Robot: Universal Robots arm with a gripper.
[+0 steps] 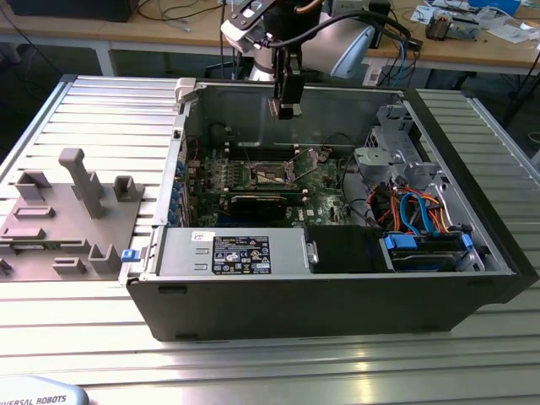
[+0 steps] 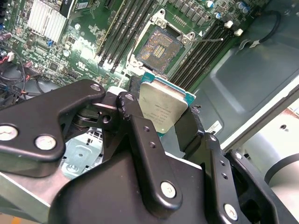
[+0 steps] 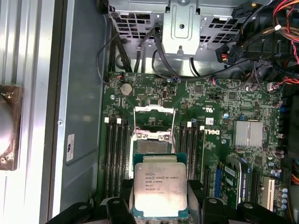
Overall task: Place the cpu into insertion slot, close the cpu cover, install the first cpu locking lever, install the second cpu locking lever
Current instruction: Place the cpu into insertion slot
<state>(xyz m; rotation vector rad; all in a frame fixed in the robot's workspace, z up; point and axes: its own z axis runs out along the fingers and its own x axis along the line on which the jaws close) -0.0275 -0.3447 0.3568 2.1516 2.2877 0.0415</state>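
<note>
Cpu (image 3: 160,184) is clamped by two opposite edges between the gripper's (image 3: 161,207) black fingers (image 2: 135,121), its metal face toward both wrist cameras. It hangs in the air above the motherboard (image 3: 224,102) inside the case (image 1: 337,304). Just beside it the slot (image 2: 161,46) lies bare, its cover (image 3: 154,109) raised.

black computer case (image 1: 337,304) open on ribbed table (image 1: 253,363) | grey fixture tray (image 1: 59,228) just beside it, exterior view's left
</note>
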